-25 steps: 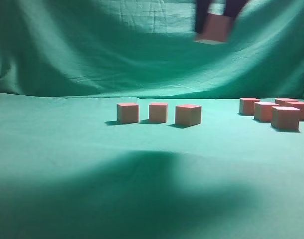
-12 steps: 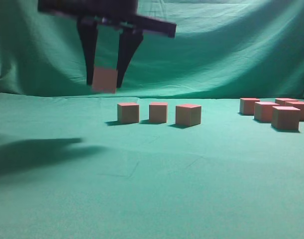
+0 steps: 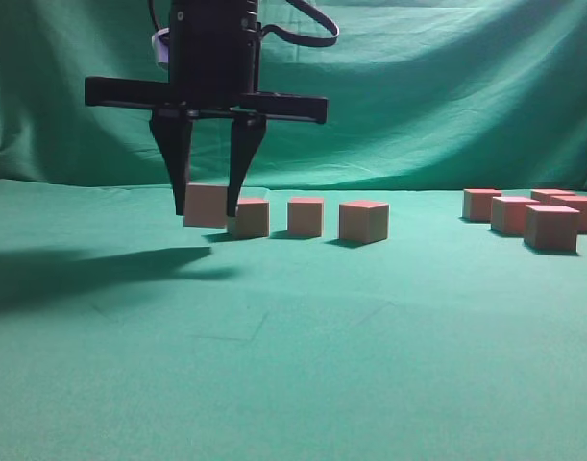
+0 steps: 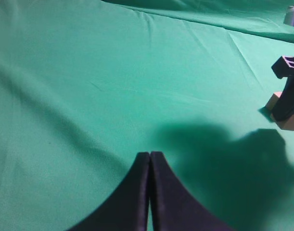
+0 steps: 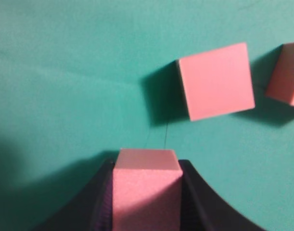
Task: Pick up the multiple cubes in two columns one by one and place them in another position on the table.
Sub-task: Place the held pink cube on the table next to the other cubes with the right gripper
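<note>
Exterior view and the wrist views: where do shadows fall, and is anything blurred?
Exterior view: sharp, with the right gripper casting a dark shadow leftward on the table. Left wrist view: a broad shadow beside the shut left gripper. Right wrist view: the held cube is slightly soft.

Exterior view well lit, mostly sharp; you get greenish cast across desk [image 3: 370,365] and backdrop [image 3: 447,96]. Light from upper right: broad dark shadow [image 3: 91,274] of arm spreads left over cloth. Small dark shadows hug left side of cubes [image 3: 305,217]. Far-right cubes slightly soft. Left wrist view: large blurred shadow [image 4: 223,163] on cloth, near claw [image 4: 150,192] out of focus. Right wrist view brighter, held cube [image 5: 146,192] blurred, pink tops saturated, no glare.
</note>
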